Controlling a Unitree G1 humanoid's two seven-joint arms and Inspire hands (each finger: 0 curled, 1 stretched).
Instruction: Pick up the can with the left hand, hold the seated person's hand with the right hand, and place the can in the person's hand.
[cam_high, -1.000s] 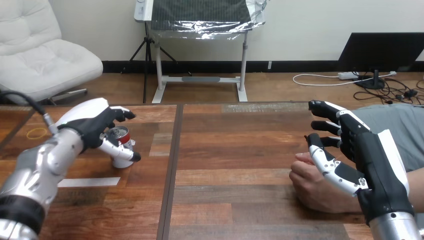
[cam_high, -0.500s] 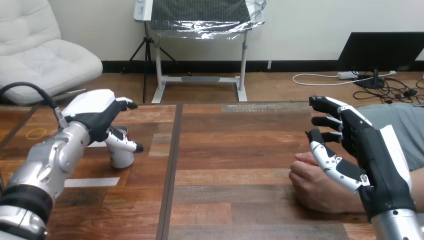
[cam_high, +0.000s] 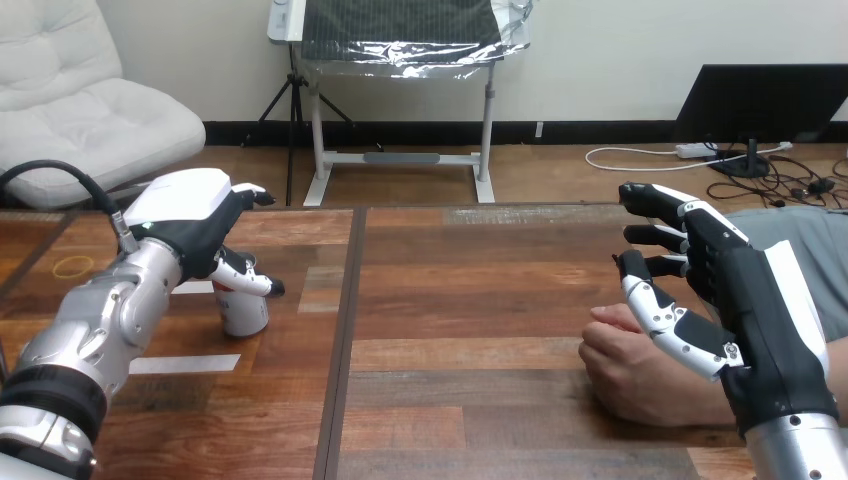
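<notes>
A can (cam_high: 244, 312) with a white body and a red band stands upright on the left part of the wooden table (cam_high: 480, 300). My left hand (cam_high: 190, 225) hovers over its top and hides the rim. The fingers reach straight past the can and the thumb (cam_high: 250, 279) hangs at its front, without closing on it. The person's hand (cam_high: 635, 370) rests on the table at the right as a loose fist. My right hand (cam_high: 745, 305) stands open just right of and above that fist, fingers spread; I cannot tell whether they touch.
A yellow rubber band (cam_high: 72, 266) lies at the table's far left. A white tape strip (cam_high: 185, 364) lies in front of the can. A dark seam (cam_high: 343, 340) runs down the table between the can and the person's hand.
My left hand has risen and shifted over the can, now covering its top. My right hand has risen slightly. The can and the person's hand have stayed put.
</notes>
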